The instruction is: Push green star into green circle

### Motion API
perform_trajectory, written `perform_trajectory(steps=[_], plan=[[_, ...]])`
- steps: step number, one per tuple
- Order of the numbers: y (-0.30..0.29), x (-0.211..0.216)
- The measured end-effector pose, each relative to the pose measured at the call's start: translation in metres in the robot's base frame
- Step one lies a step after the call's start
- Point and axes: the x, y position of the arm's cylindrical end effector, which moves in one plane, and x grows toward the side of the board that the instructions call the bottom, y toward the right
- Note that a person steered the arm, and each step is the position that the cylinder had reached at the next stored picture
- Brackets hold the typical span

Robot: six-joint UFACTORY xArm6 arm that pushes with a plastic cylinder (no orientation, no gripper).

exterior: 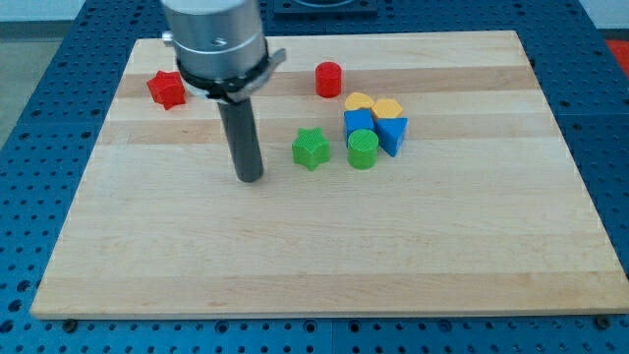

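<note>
The green star [311,148] lies near the board's middle. The green circle [363,149] sits a short gap to its right, at the lower edge of a cluster of blocks. My tip [251,178] touches the board to the left of the green star, a little lower in the view, with a clear gap between them. The rod rises from it to the silver arm body at the view's top.
A blue cube [359,122] and a blue triangle [392,134] sit right behind the green circle, with a yellow heart [359,101] and a yellow hexagon [387,107] above them. A red cylinder [328,79] and a red star [167,88] lie near the wooden board's [324,246] top edge.
</note>
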Motion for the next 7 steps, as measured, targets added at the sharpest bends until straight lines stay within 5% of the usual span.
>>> perform_trajectory(steps=[2, 6, 7], plan=[[0.009, -0.059], [0.08, -0.023], [0.054, -0.025]])
